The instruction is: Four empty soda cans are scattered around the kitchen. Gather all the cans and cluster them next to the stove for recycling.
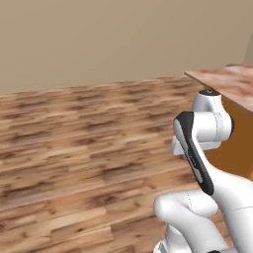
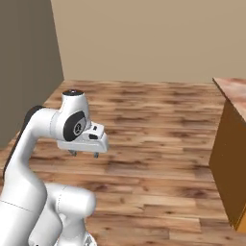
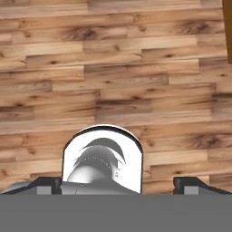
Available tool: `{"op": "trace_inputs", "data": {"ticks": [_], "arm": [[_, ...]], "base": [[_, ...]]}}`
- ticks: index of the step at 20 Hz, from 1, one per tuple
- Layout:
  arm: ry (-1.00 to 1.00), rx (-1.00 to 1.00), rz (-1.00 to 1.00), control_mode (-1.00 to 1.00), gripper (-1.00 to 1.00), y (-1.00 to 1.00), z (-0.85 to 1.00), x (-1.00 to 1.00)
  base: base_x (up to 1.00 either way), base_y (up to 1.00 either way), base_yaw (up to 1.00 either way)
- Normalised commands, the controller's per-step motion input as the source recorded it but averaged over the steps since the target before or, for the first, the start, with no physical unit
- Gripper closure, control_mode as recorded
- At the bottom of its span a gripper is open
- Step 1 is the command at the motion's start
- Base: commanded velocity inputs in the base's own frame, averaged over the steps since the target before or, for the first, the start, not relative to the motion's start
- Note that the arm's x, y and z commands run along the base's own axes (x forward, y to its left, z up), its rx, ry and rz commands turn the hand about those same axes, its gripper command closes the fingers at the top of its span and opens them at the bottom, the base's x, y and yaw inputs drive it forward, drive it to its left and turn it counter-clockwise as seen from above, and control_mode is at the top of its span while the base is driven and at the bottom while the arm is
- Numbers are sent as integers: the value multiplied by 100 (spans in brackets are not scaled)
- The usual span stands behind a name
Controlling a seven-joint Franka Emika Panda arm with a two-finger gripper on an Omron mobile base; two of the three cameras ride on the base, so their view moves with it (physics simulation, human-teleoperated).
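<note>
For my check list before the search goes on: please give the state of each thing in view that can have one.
gripper: open, empty, held above the wooden floor, fingers pointing down.
arm: folded close over the base, touching nothing.
wooden cabinet: upright at the right, its reddish countertop bare where it shows.
</note>
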Motion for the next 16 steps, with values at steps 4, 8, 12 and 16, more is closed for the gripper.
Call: {"op": "trace_inputs", "data": {"ticks": [4,8,12,16], "arm": [[0,0,0,100,-100,0,0,0],[0,0,0,100,-100,0,0,0],[0,0,0,100,-100,0,0,0],[0,0,0,100,-100,0,0,0]], "base": [[100,99,0],[100,71,0],[100,6,-6],[100,0,-5]]}}
